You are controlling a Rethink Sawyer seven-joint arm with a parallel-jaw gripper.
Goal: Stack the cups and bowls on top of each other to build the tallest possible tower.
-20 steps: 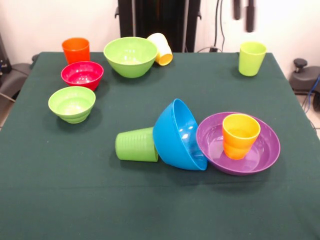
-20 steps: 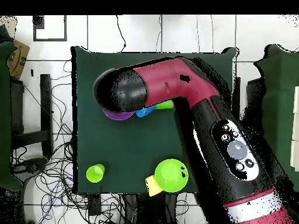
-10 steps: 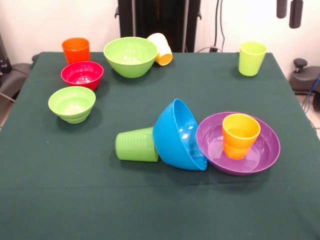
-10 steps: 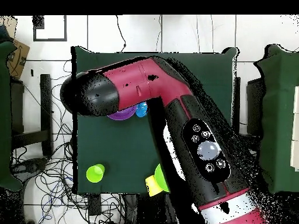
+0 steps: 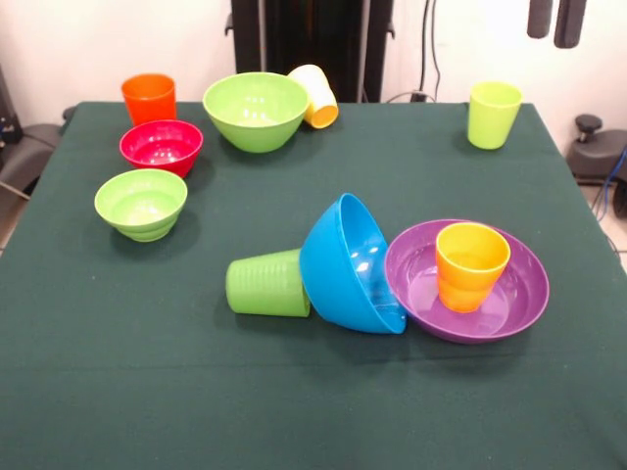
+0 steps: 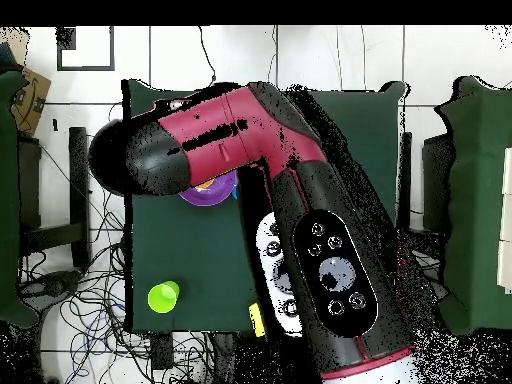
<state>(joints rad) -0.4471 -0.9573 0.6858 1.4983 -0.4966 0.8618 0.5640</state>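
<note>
Dark green cloth covers the table [image 5: 118, 372], and every cup and bowl sits on it while the gripper [image 5: 554, 20] hangs high at the upper right edge of the front view. Its two dark fingers [image 5: 569, 22] stand apart with nothing between them.

Nearest below it, an upright yellow-green cup [image 5: 493, 114] stands alone by the far right corner. Well apart from that, toward the middle, an orange-yellow cup [image 5: 471, 265] stands upright inside the wide purple bowl [image 5: 519, 304]. The large blue bowl [image 5: 348, 264] is tipped on its side, its rim touching the purple bowl, with the ribbed green cup [image 5: 266, 283] lying on its side against its back.

Toward the back, from the middle to the left, are the large lime green bowl [image 5: 255, 110], a pale yellow cup [image 5: 315, 95] tilted just beside it, the orange cup [image 5: 149, 98], the small red bowl [image 5: 161, 147] and the small lime green bowl [image 5: 141, 203].

From overhead, the red and black arm [image 6: 300, 230] hides most of the table.
</note>
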